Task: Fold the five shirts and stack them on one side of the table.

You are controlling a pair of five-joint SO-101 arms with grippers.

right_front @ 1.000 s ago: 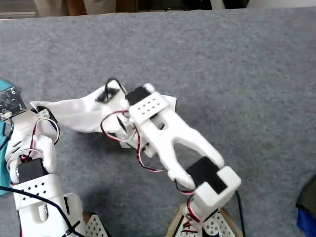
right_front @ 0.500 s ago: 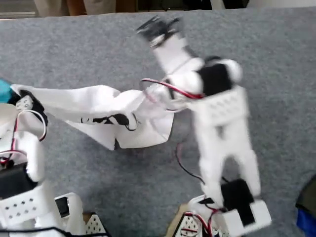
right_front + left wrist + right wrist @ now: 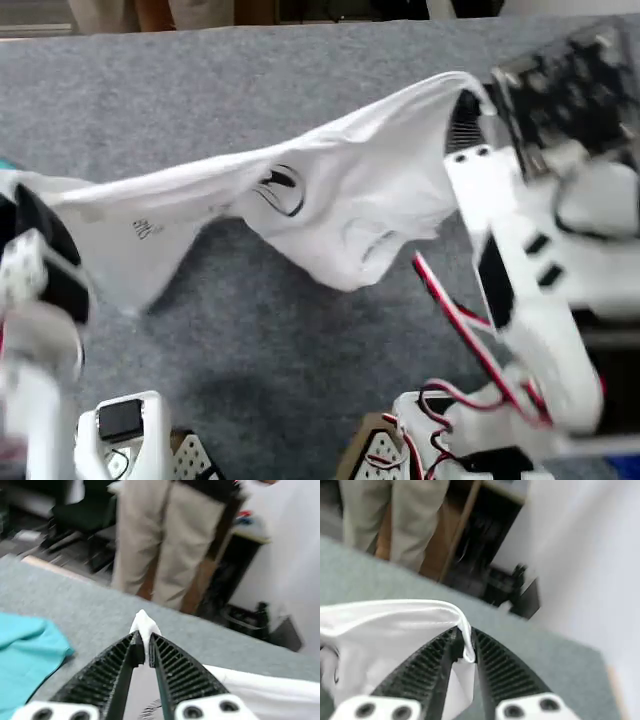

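Observation:
A white shirt (image 3: 330, 200) with a small black print hangs stretched in the air between both arms, its middle sagging toward the grey table (image 3: 300, 70). My left gripper (image 3: 144, 640) is shut on one corner of the white shirt (image 3: 260, 690), at the left in the high view. My right gripper (image 3: 465, 640) is shut on the opposite edge of the white shirt (image 3: 380, 630), held high at the right in the high view. A teal shirt (image 3: 25, 655) lies on the table at the far left.
The right arm (image 3: 540, 300) stands tall over the table's right side. A person in beige trousers (image 3: 165, 535) stands beyond the far edge of the table. Bare grey cloth lies under and behind the hanging shirt.
Both arms have lifted and pulled apart, the right one swinging far right and up. The white shirt went from crumpled on the table to stretched in the air.

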